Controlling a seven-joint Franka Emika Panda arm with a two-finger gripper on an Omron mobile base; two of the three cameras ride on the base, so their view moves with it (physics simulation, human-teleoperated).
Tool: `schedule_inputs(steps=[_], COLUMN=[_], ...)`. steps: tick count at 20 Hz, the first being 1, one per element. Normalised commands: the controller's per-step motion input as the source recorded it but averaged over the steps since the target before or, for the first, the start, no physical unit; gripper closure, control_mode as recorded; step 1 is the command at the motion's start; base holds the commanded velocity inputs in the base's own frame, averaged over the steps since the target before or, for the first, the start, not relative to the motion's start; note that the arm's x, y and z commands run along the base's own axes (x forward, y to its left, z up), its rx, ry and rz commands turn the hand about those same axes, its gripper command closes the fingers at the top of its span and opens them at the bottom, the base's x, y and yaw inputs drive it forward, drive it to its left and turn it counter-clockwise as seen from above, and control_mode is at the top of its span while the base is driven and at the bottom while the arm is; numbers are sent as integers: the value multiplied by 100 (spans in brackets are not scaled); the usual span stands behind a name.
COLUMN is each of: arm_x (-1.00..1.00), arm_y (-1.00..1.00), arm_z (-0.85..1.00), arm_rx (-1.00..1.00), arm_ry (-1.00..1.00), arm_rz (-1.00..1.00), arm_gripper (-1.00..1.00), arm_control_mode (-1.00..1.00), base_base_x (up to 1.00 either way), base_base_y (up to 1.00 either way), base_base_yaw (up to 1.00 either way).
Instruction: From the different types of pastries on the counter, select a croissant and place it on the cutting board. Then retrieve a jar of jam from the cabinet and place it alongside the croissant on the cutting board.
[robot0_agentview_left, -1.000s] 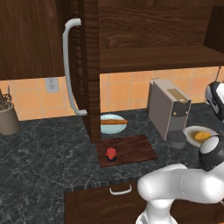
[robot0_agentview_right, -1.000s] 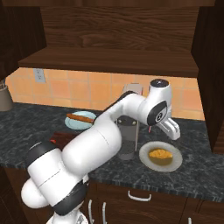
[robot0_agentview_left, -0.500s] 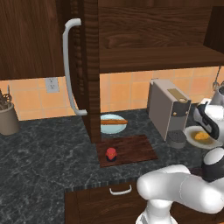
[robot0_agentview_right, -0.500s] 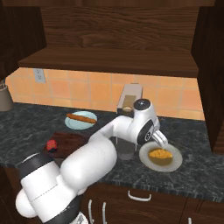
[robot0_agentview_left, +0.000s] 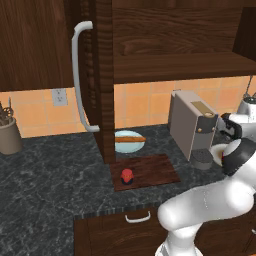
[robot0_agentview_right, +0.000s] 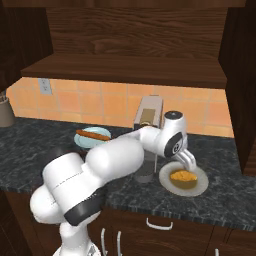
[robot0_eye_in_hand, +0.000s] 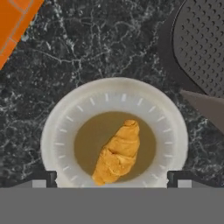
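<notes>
Golden croissant (robot0_eye_in_hand: 117, 153) on pale plate (robot0_eye_in_hand: 65, 118): light, flaky, crushable; pinch gently across its thick middle. Gripper (robot0_eye_in_hand: 111, 178) jaws wide apart above it.

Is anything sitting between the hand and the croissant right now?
Nothing visible. The open hand hangs above the croissant, which lies alone in the white plate on the counter. The coffee machine stands beside the plate, not over it.
</notes>
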Motion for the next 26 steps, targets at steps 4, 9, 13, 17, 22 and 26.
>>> schedule_inputs(steps=[4, 9, 13, 17, 22, 26], arm_x=[-2, 6, 0, 0, 2, 21], arm_y=[-39, 10, -1, -2, 0, 32], arm_z=[-15, -49, -65, -57, -46, -38], arm_rx=[35, 5, 9, 7, 0, -2], arm_ry=[36, 14, -2, -13, -20, -4], arm_rz=[2, 0, 0, 0, 0, 0], arm_gripper=[-100, -100, -100, -100, -100, -100], arm_control_mode=[-100, -100, -100, -100, -100, -100], base_base_x=[0, 0, 0, 0, 0, 0], base_base_y=[0, 0, 0, 0, 0, 0], base_base_yaw=[0, 0, 0, 0, 0, 0])
